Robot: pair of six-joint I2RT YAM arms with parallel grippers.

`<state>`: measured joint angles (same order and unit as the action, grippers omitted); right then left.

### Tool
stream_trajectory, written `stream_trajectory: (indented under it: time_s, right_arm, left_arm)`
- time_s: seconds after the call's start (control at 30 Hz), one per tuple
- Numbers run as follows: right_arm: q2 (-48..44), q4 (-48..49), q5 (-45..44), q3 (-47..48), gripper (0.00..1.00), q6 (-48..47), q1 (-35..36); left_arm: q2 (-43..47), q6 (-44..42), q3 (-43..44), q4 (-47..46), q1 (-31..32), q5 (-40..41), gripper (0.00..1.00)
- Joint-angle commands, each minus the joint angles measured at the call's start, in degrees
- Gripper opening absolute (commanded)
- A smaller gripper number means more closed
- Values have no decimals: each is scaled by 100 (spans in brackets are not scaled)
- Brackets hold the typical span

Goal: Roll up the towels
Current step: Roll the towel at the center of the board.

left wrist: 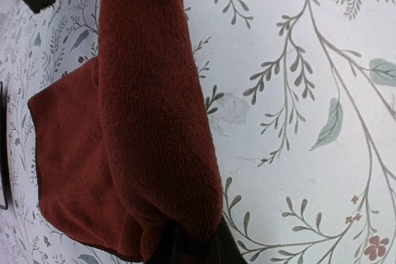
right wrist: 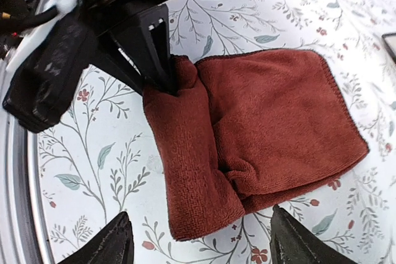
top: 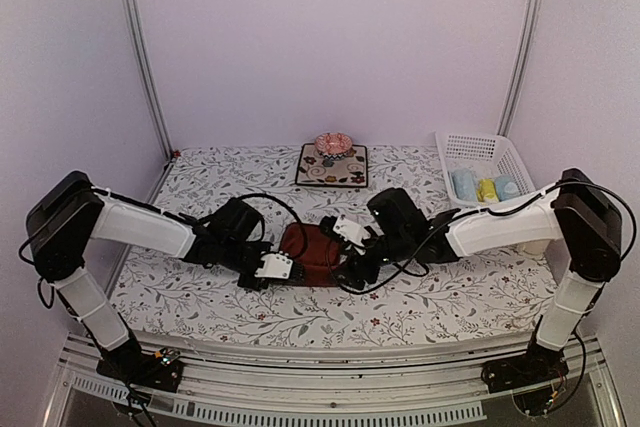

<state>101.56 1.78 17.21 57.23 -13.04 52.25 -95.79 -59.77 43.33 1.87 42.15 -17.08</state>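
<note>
Soft overhead light is leaving only faint shadows on the tabletop (top: pixel 200 297). The top view is looking hazy; both wrist views are bending at their edges, the dark red towel (left wrist: pixel 154 122) showing crisp.

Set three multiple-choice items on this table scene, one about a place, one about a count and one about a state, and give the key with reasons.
1. Where does the white plastic lattice basket stand on the white floral table covering?
A. near left corner
B. far right corner
C. centre

2. How many small cloth towels lie in it?
A. one
B. three
C. five

3. How do the left gripper and right gripper stand at the dark red cloth towel?
A. both open
B. left open, right shut on it
C. left shut on its rolled end, right open above it

Key:
1 B, it sits by the back wall on the right.
2 B, two pale blue and one yellow show.
3 C, in the right wrist view the left gripper pinches the roll and the right one's jaws stand wide apart.
</note>
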Motion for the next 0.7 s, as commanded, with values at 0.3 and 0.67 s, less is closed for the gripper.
stream_trajectory:
  time_s: [0.3, 0.67]
  right_arm:
    - [-87, 2289, -2979, -968, 78, -2256, 1551]
    - [785, 2480, -3879, -569, 82, -3057, 1774]
  left_arm:
    - [-1078, 288, 1923, 3486, -717, -2020, 0]
    - [-1894, -117, 2619, 4585, -938, -2444, 0]
